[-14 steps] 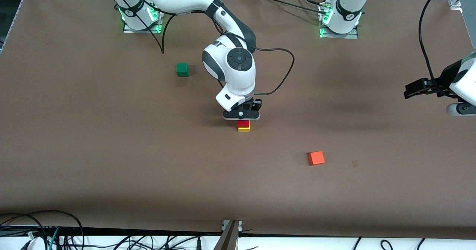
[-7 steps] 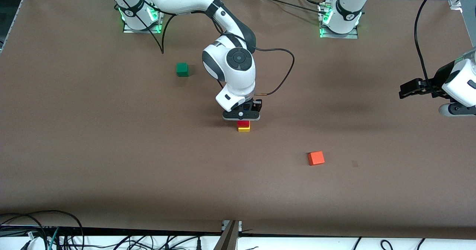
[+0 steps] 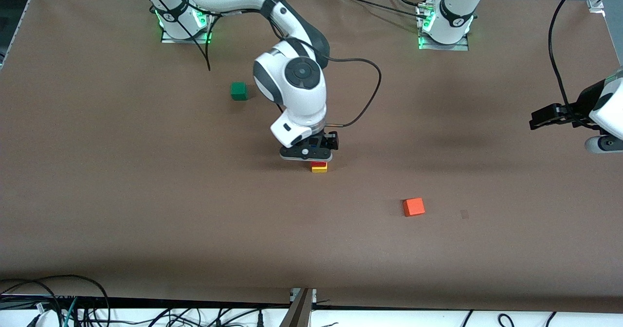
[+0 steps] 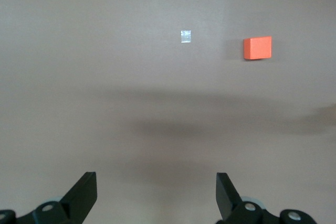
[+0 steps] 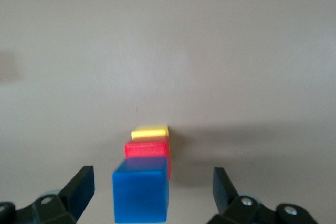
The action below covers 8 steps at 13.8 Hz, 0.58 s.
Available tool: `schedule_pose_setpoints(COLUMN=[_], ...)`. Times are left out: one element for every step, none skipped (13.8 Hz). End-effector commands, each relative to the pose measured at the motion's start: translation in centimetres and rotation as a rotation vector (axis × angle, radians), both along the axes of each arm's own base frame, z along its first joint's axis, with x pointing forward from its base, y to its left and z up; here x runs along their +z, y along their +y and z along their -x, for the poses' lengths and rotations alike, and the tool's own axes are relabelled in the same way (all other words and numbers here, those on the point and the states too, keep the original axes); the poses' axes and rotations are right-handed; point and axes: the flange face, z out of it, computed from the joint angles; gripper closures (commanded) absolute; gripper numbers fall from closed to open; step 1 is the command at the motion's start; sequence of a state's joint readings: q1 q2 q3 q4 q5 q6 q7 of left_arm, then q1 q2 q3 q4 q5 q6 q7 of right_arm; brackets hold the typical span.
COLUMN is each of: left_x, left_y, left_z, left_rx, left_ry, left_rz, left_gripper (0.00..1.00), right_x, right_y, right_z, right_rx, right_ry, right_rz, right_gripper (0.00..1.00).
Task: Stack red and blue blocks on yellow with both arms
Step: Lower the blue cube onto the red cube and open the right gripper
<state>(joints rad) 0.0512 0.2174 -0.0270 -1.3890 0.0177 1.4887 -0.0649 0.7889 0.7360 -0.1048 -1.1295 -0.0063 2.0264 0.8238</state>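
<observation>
In the right wrist view the blue cube (image 5: 140,190) stands on the red cube (image 5: 148,148), which stands on the yellow cube (image 5: 150,131). My right gripper (image 5: 151,182) is open, with its fingers either side of the blue cube and apart from it. In the front view the right gripper (image 3: 307,154) hangs over the stack near the table's middle. It hides the blue cube there, so only a strip of red (image 3: 319,163) and the yellow (image 3: 319,169) show. My left gripper (image 3: 540,118) is open and empty in the air at the left arm's end of the table, and also shows in its own view (image 4: 156,182).
An orange cube (image 3: 413,207) lies nearer the front camera than the stack, toward the left arm's end, and it shows in the left wrist view (image 4: 258,48). A green cube (image 3: 238,91) lies nearer the right arm's base. Cables run along the table's front edge.
My right arm has risen and shifted slightly toward its own end, and its hand now covers more of the red cube. The stack stays put. My left gripper has drifted slightly.
</observation>
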Motion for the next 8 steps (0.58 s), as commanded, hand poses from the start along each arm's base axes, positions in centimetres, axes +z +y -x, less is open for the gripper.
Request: schedule_pose_setpoints(left_x=[0.2, 0.2, 0.2, 0.2, 0.2, 0.2, 0.2, 0.2], left_y=[0.5, 0.6, 0.6, 0.6, 0.6, 0.6, 0.6, 0.6], left_z=[0.2, 0.2, 0.2, 0.2, 0.2, 0.2, 0.2, 0.2], left_rx=[-0.015, -0.014, -0.014, -0.014, -0.014, -0.014, -0.012, -0.012], left_ry=[-0.011, -0.011, -0.011, -0.011, -0.011, -0.011, -0.011, -0.011], left_rz=[0.012, 0.014, 0.014, 0.014, 0.014, 0.014, 0.014, 0.012], left_gripper=[0.0, 0.0, 0.0, 0.0, 0.0, 0.0, 0.0, 0.0], right_x=[8.1, 10.1, 11.8, 13.2, 14.2, 15.3, 16.2, 17.1], right_y=[-8.4, -12.2, -15.7, -18.4, -21.1, -23.5, -26.1, -28.4], right_z=[-2.9, -4.4, -5.3, -5.4, -5.5, -5.3, -4.7, -3.9], right_rx=[-0.124, -0.181, -0.21, -0.188, -0.188, -0.205, -0.226, -0.209], right_ry=[0.011, 0.028, 0.062, 0.093, 0.106, 0.118, 0.135, 0.151], right_rz=[-0.002, -0.025, -0.051, -0.043, -0.037, -0.053, -0.061, -0.055], right_gripper=[0.0, 0.0, 0.0, 0.0, 0.0, 0.0, 0.0, 0.0])
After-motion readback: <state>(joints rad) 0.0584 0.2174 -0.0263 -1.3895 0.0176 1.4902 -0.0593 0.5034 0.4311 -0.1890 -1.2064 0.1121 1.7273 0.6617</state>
